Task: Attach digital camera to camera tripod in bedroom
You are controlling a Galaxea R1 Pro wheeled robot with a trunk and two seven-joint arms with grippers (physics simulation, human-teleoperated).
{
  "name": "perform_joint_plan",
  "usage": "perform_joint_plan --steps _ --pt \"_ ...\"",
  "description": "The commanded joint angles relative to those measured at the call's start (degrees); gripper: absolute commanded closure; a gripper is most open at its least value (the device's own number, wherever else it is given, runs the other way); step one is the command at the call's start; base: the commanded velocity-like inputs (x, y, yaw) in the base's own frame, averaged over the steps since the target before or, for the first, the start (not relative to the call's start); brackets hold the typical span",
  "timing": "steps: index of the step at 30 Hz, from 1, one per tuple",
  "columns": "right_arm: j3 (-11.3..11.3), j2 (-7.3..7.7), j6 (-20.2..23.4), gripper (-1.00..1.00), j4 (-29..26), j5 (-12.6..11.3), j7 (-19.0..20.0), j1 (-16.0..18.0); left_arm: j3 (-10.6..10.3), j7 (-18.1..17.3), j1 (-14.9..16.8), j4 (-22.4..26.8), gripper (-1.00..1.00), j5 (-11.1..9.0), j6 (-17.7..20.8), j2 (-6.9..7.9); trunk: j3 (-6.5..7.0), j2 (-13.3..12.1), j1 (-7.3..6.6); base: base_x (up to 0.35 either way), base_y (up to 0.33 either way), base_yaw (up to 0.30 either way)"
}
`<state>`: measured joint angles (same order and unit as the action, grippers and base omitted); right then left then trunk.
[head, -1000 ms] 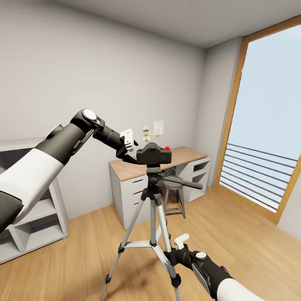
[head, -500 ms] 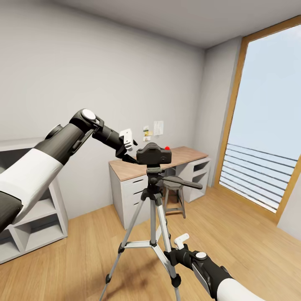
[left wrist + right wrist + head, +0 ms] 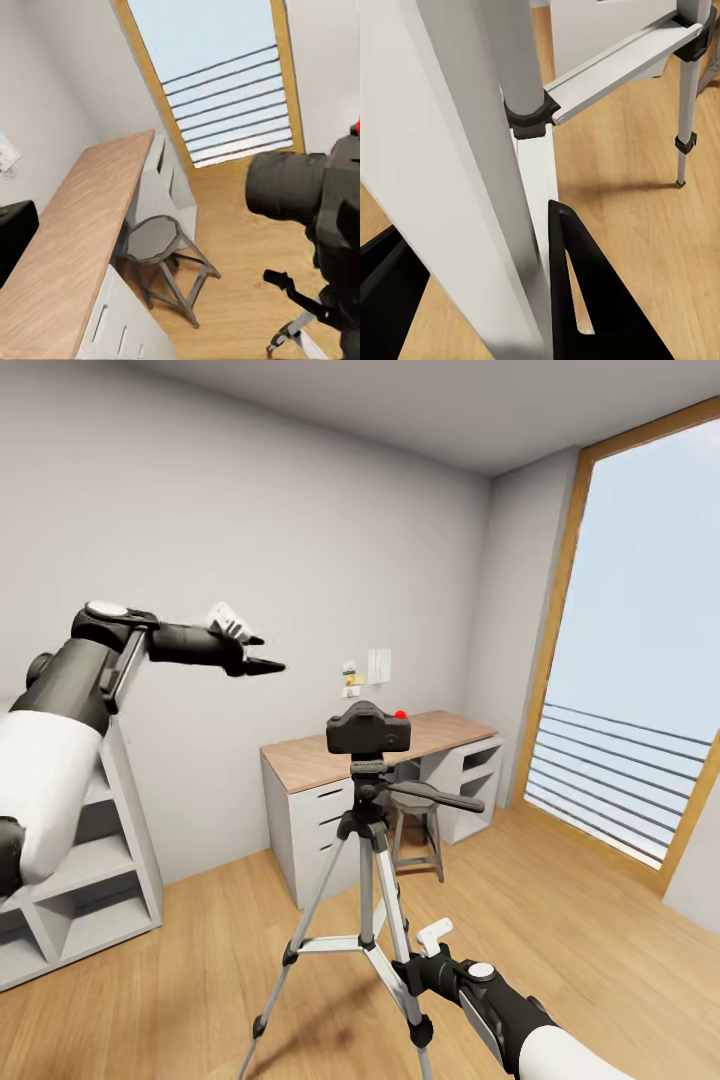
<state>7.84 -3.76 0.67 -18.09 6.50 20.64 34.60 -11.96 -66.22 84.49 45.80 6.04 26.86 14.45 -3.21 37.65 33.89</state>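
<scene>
Two grippers in the head view. Left gripper (image 3: 262, 660) is raised well above and off to the side of the digital camera (image 3: 368, 732), black tapered fingers spread apart at the tips, nothing between them; looks released and empty. The camera is a chunky matte-black body with a rounded hump and a small red button, seated on the black head of the camera tripod (image 3: 368, 880). The tripod has thin silver telescopic legs, black joints and a long black pan handle sticking out sideways. Right gripper (image 3: 412, 965) is low, right against a silver leg near a black joint; can't tell from here if it's clamped. Behind the tripod: wood-topped grey desk (image 3: 440, 735), round stool (image 3: 418, 838) under it, white cube shelf (image 3: 90, 900) beneath the left arm, tall wood-framed window (image 3: 640, 690), light plank floor.

Left wrist view: camera (image 3: 315, 199) is close ahead of the gripper, cylindrical lens barrel facing sideways, not touched. The pan handle (image 3: 296, 289) shows below it. Desk (image 3: 82, 247), octagonal grey stool (image 3: 154, 240) and window (image 3: 225, 82) are beyond.

Right wrist view: smooth silver tripod leg (image 3: 457, 172) runs between a black wedge-shaped finger (image 3: 592, 300) and a second dark finger on the other side. The flat silver brace (image 3: 622, 64) meets a black collar. Actual contact is not clear.
</scene>
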Motion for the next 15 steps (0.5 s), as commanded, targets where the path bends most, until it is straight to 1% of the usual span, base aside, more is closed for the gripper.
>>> perform_joint_plan --steps 1,2,3,5,6,7,8,10,11,13,14,15 --pt "0.07 -0.02 0.09 1.00 -0.08 0.70 0.10 0.03 0.69 0.39 0.06 -1.30 -1.00 0.05 0.63 0.22 -0.11 0.10 0.02 0.000 0.000 0.000" --pt "0.07 -0.02 0.10 1.00 -0.09 0.70 0.10 0.03 1.27 1.05 0.06 -2.75 -1.00 0.03 0.72 0.45 -0.11 0.10 0.02 0.000 0.000 0.000" --pt "0.07 -0.02 0.11 1.00 -0.09 0.70 0.10 0.03 2.15 2.77 0.06 -6.09 -1.00 0.00 0.98 1.04 -0.11 0.10 0.02 0.000 0.000 0.000" --pt "0.07 0.00 0.11 1.00 -0.10 0.70 0.10 0.03 2.72 4.97 0.06 -9.96 -1.00 -0.02 1.52 1.83 -0.11 0.10 0.02 0.000 0.000 0.000" --pt "0.07 0.03 0.08 1.00 -0.10 0.70 0.11 0.03 3.09 7.56 0.06 -14.30 -1.00 -0.04 2.29 2.81 -0.11 0.10 0.02 0.000 0.000 0.000" --pt "0.07 0.02 0.07 1.00 -0.10 0.70 0.13 0.03 3.21 9.01 0.06 -16.62 -1.00 -0.04 2.75 3.28 -0.11 0.10 0.02 0.000 0.000 0.000" --pt "0.07 0.01 0.06 1.00 -0.10 0.70 0.12 0.03 3.38 12.10 0.06 -21.48 -1.00 -0.05 3.69 4.02 -0.11 0.10 0.02 0.000 0.000 0.000" --pt "0.09 0.00 0.05 1.00 -0.10 0.70 0.14 0.03 3.50 15.37 0.06 -26.60 -1.00 -0.05 4.53 4.50 -0.11 0.10 0.02 0.000 0.000 0.000" --pt "0.11 -0.02 0.04 1.00 -0.11 0.70 0.16 0.03 3.57 18.88 0.06 -32.13 -1.00 -0.05 5.12 4.78 -0.11 0.10 0.02 0.000 0.000 0.000" --pt "0.13 -0.05 0.04 1.00 -0.11 0.70 0.16 0.03 3.62 22.40 0.03 -37.30 -1.00 -0.06 5.50 4.93 -0.11 0.10 0.02 0.000 0.000 0.000" --pt "0.14 -0.05 0.05 1.00 -0.11 0.70 0.17 0.03 3.65 25.36 -0.07 -40.54 -1.00 -0.06 5.78 5.02 -0.11 0.10 0.02 0.000 0.000 0.000" --pt "0.14 -0.05 0.06 1.00 -0.11 0.70 0.17 0.03 3.66 26.57 -0.22 -41.51 -1.00 -0.06 5.83 5.03 -0.11 0.10 0.02 0.000 0.000 0.000"
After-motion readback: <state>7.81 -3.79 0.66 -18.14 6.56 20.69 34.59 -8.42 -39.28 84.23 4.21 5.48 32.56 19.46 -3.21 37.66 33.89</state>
